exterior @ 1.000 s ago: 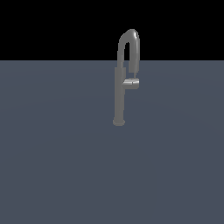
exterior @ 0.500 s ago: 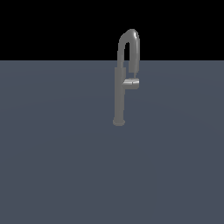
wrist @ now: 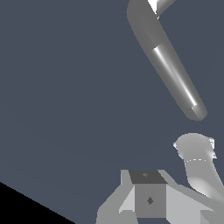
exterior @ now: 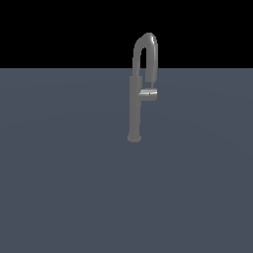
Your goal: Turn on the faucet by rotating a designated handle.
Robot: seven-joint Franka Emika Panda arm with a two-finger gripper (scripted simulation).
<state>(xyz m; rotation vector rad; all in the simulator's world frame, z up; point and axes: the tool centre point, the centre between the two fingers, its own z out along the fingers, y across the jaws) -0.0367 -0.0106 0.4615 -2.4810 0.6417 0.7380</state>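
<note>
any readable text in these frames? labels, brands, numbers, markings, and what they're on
None. No words, numbers or brand marks show in either view.
The faucet is plain grey, with no label.
The handle carries no marking.
The gripper shows only a small dark diamond shape, not text.
The grey surface is blank.

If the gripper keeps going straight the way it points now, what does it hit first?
Probably the bare grey surface. In the wrist view the faucet lies off to one side and the handle sits beside the gripper, not clearly ahead; depth is unclear.
</note>
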